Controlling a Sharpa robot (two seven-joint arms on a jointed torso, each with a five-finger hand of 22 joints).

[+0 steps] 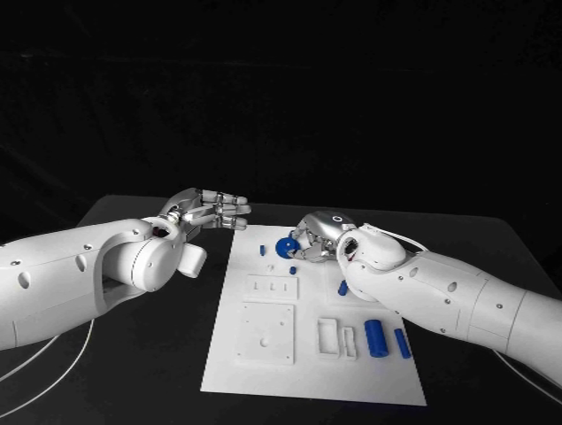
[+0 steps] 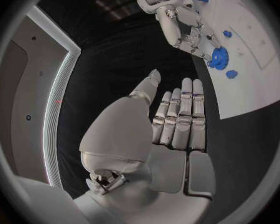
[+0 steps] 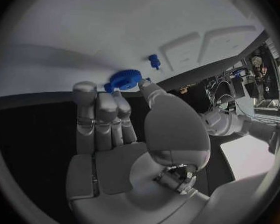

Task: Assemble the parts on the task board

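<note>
Care matters as the right hand [image 1: 321,235], seemingly pinching the small blue toothed plastic gear [image 3: 122,79] over the white task board [image 1: 306,390], seats it squarely, while the left hand [image 1: 211,211] hovers empty, fingers nearly straight.

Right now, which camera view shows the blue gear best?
The right wrist view: the gear sits clear at the right hand's fingertips, teeth visible. The left wrist view shows it smaller, beside that hand. The head view shows only a part beside the hand.
</note>
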